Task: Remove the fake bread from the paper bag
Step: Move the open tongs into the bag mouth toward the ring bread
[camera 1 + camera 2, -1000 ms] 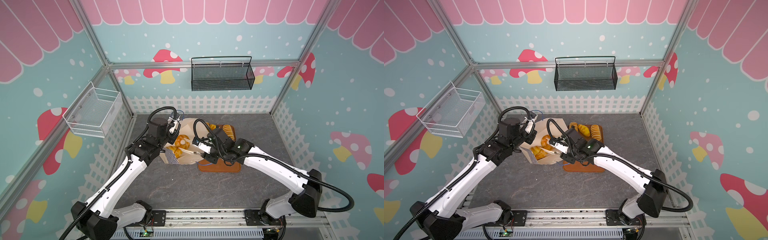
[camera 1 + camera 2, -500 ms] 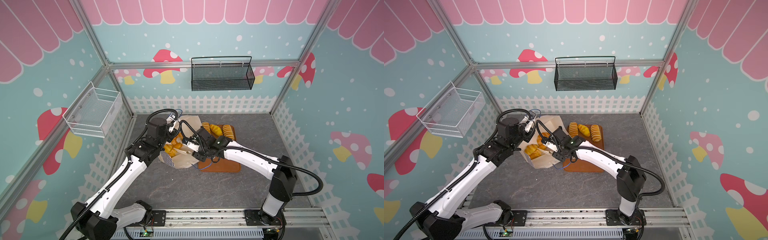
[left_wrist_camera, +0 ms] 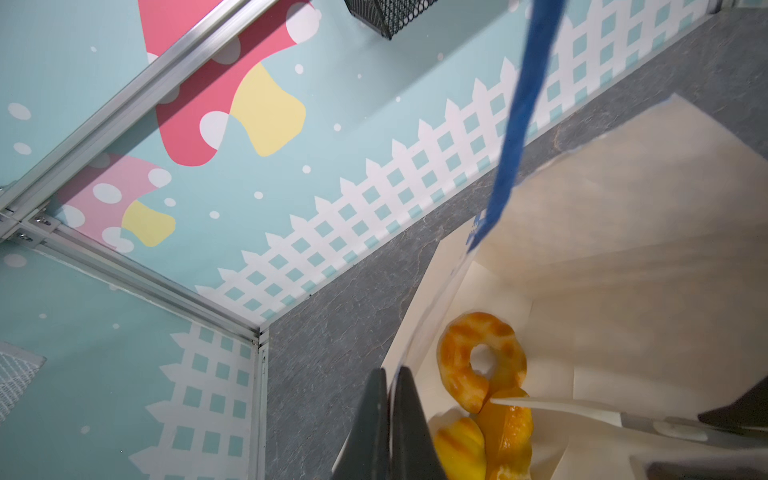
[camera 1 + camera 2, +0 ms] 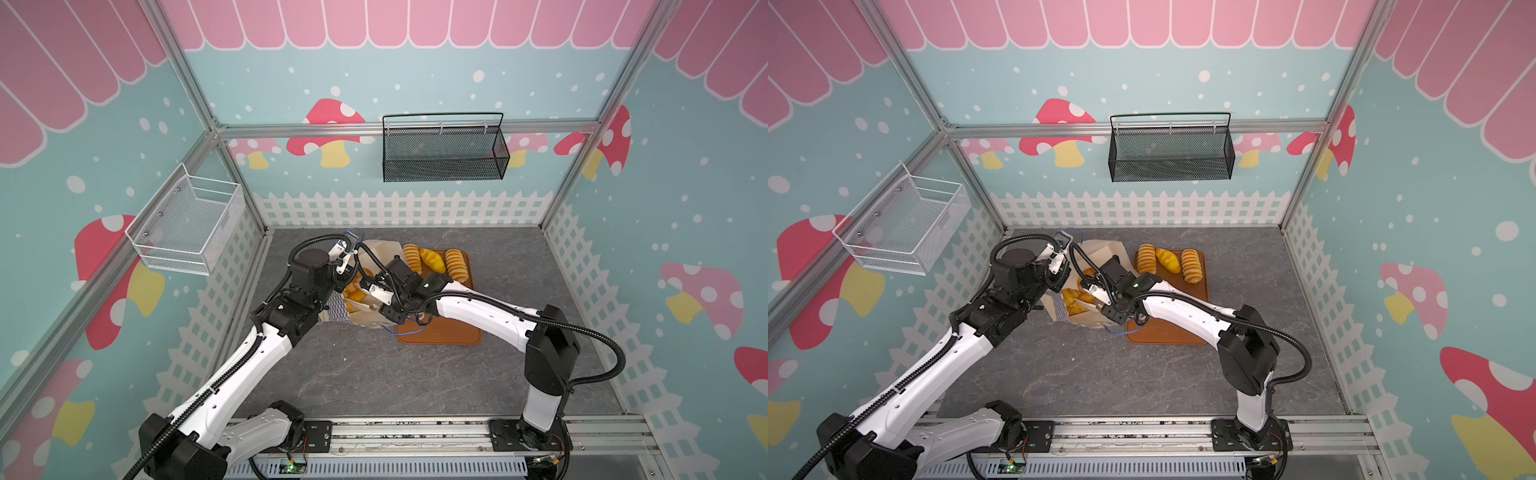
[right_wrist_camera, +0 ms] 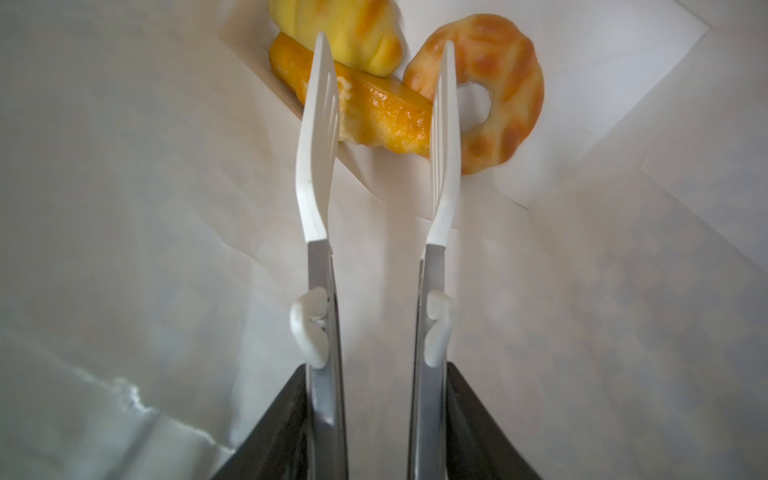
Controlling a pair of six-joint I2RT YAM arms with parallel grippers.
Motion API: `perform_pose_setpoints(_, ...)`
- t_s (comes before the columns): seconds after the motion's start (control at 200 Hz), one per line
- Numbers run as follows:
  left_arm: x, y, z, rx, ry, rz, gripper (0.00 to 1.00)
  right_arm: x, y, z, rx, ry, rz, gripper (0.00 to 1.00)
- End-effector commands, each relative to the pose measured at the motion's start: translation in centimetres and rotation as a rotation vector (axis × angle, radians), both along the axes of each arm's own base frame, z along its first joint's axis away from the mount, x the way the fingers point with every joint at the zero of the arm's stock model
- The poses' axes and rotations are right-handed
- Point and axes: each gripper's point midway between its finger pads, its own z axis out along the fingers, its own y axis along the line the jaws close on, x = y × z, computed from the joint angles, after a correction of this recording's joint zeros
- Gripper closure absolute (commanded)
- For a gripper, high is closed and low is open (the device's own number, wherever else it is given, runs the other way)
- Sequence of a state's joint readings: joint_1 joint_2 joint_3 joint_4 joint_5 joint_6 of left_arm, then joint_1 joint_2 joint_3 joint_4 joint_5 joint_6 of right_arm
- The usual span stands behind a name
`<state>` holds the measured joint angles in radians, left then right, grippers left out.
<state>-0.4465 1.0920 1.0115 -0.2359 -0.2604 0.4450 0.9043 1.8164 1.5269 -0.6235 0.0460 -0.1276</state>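
The paper bag [image 4: 371, 314] [image 4: 1089, 319] lies tilted on the grey floor with its mouth facing the right arm. My left gripper [image 3: 389, 376] [image 4: 348, 266] is shut on the bag's rim and holds it up. My right gripper [image 5: 377, 370] [image 4: 386, 297], part open, holds white-tipped tongs [image 5: 315, 174], which reach inside the bag. The tong tips stand apart on either side of an orange bread [image 5: 386, 112]. Beside it lie a ring doughnut [image 5: 511, 95] [image 3: 461, 361] and a yellow ridged bread [image 5: 357, 33]. Three breads [image 4: 432, 259] [image 4: 1169, 259] lie on the orange board [image 4: 440, 334].
A black mesh basket [image 4: 442, 153] hangs on the back wall and a white wire basket [image 4: 187, 224] on the left wall. A blue cord handle [image 3: 519, 124] rises from the bag past my left gripper. Another cord loop [image 4: 409, 330] lies on the board.
My right arm has moved left and pushed the tongs deeper into the bag. The bag has shifted slightly left. My left gripper kept its hold on the rim.
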Motion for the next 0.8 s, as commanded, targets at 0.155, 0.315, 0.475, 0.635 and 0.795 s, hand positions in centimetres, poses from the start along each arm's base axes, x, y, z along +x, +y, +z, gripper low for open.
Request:
perform_pose_setpoints(0.155,-1.2,-1.4,2.7,-0.1,-0.076,-0.08,1.0,-0.6,-0.3,1.9,0.13,-0.026,-0.066,0.51)
perform_pose_setpoints(0.315,-1.9,-1.5,4.3,-0.109,-0.12,-0.096,1.0,-0.2,0.3,1.8,0.15,-0.02,-0.075,0.51)
perform_pose_setpoints(0.475,-2.1,-1.7,4.7,-0.087,-0.133,-0.108,1.0,0.4,1.4,0.4,0.129,0.002,-0.063,0.51)
perform_pose_setpoints(0.635,-1.9,-2.1,3.8,-0.07,-0.114,-0.111,1.0,0.2,2.0,-0.3,0.121,0.002,-0.004,0.51)
perform_pose_setpoints(0.795,-1.4,-2.8,3.3,-0.083,-0.095,-0.121,1.0,0.0,1.7,-0.7,0.097,-0.033,0.033,0.51)
